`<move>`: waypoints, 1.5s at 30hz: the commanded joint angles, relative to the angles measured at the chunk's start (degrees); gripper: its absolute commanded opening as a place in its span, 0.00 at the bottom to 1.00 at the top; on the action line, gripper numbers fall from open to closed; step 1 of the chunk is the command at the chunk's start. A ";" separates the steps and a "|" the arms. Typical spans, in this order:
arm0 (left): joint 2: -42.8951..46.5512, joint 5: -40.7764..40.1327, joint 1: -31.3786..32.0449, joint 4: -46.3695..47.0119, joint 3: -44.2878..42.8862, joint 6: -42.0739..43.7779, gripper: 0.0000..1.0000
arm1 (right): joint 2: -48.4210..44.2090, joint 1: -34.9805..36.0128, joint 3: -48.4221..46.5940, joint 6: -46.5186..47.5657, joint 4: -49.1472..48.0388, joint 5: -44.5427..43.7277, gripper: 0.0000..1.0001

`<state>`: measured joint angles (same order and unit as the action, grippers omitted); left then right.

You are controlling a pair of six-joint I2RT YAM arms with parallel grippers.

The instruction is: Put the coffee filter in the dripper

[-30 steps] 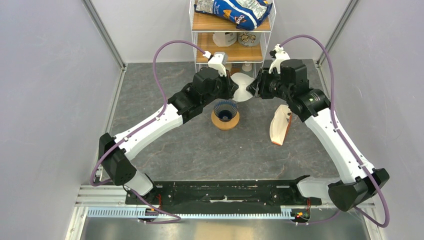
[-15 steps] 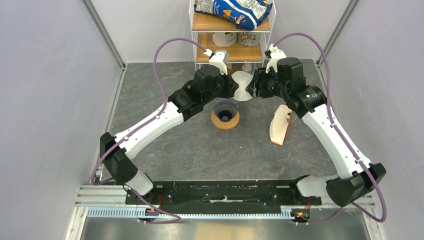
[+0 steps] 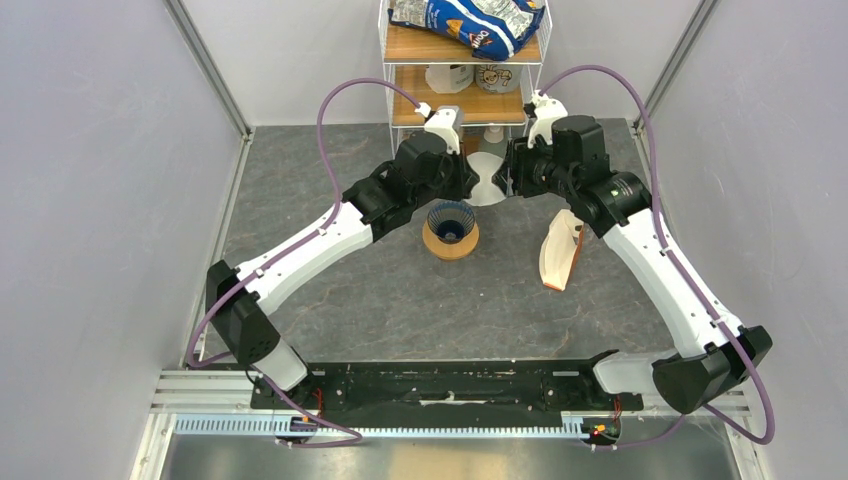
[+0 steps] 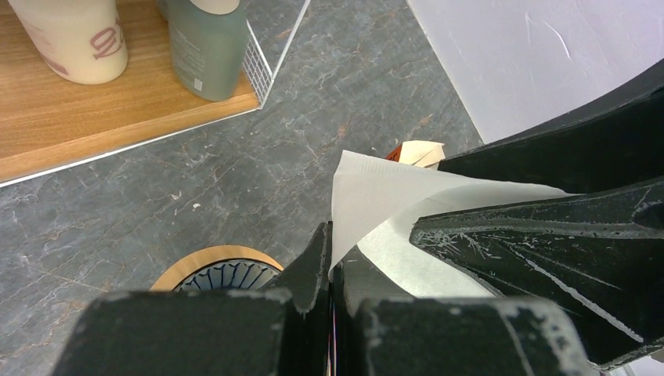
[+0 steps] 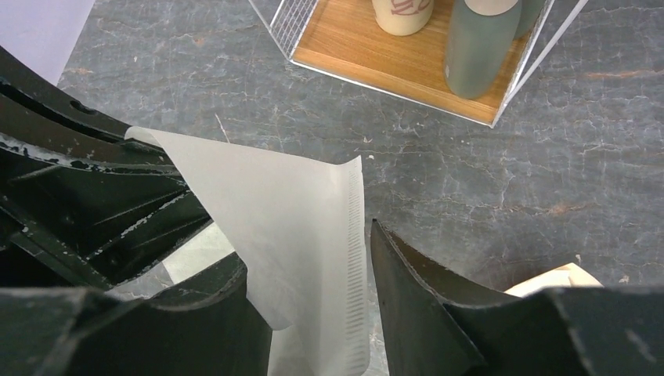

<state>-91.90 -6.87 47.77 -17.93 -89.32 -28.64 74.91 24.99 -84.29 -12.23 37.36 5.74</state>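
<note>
Coffee filter [image 3: 487, 180]: one; dripper [image 3: 451, 222] (blue): one.

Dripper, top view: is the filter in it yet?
No, the filter is up in the air beyond the dripper, whose ribbed blue inside shows bare.

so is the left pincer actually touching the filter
Touching. The left wrist view shows the left pincer shut on the coffee filter, with the paper's edge pinched right at its closed tips.

Coffee filter [image 3: 487, 178]: thin white paper, fan-shaped, crimped seam seen along one edge. Held aloft, partly spread, pinched at left edge, just far-right of dripper [image 3: 451, 222].
Dripper: small dark blue cone, ribbed walls, upright, mouth up. Seated on orange-tan ring [image 3: 450, 246], mid-scene.
</note>
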 commanded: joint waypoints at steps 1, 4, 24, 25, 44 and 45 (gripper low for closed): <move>-0.04 0.49 0.38 0.09 -2.87 -0.13 0.02 | -0.03 0.47 -0.93 1.77 -1.76 -0.72 0.52; -0.05 0.83 0.35 0.09 -3.22 -0.54 0.02 | 0.02 0.67 -0.53 1.95 -1.86 -0.71 0.49; -0.60 0.18 0.58 -0.21 -3.58 -1.81 0.02 | 0.41 1.73 -0.69 2.11 -1.68 -1.88 0.11; -0.60 0.11 0.61 -0.34 -3.67 -1.81 0.02 | 0.43 1.72 -0.68 2.19 -1.61 -1.88 0.09; -0.32 -2.09 0.57 -2.19 -3.43 -1.37 0.02 | -0.17 1.91 -6.61 2.92 6.41 -2.82 0.37; -0.34 -2.02 0.56 -2.13 -3.34 -1.54 0.02 | -0.75 1.95 -6.31 3.55 6.64 -2.91 0.37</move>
<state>-92.31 -7.40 48.14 -20.51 -90.80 -28.93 76.53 26.63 -87.48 -10.57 41.47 3.73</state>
